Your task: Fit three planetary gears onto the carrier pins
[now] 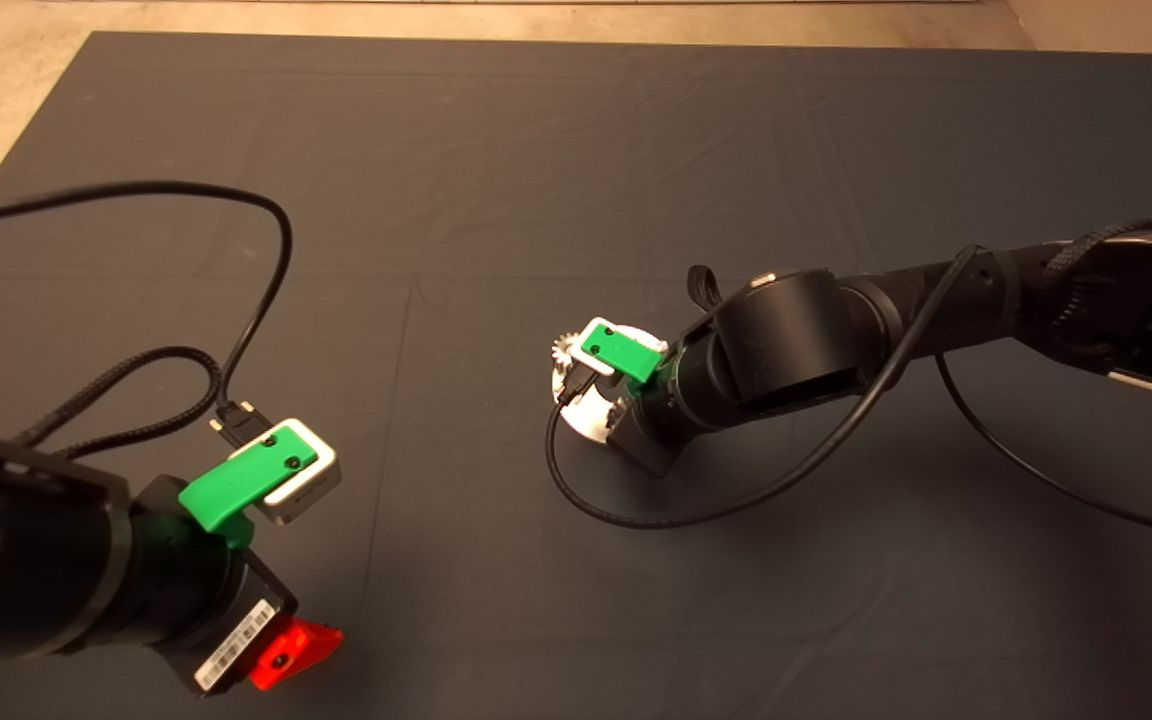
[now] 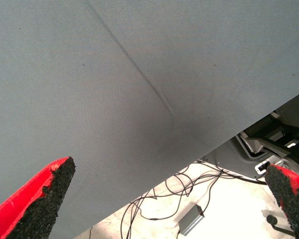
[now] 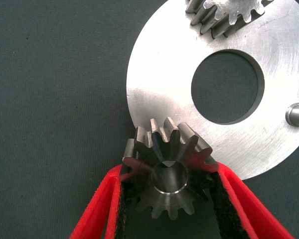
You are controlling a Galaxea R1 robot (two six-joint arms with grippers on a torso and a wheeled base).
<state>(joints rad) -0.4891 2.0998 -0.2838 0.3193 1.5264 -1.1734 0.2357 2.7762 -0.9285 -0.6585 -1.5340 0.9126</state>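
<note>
My right gripper [image 3: 169, 174] is shut on a small dark toothed planetary gear [image 3: 168, 175], holding it by its sides at the rim of the shiny round disc [image 3: 159, 74]. Whether a pin sits inside its centre hole I cannot tell. A second gear [image 3: 224, 15] sits on the disc at the far side of the disc's centre hole. One bare carrier pin [image 3: 297, 114] stands upright near the disc's edge. In the head view the disc [image 1: 588, 412] lies mid-mat, mostly under the right wrist, with one gear [image 1: 566, 348] showing. My left gripper [image 1: 286, 650] waits open at the lower left.
The left fingers [image 2: 40, 199] hang over the mat's front edge [image 2: 189, 164], with floor cables [image 2: 189, 186] and a small box beyond. Black cables [image 1: 256, 300] loop over the mat near both arms.
</note>
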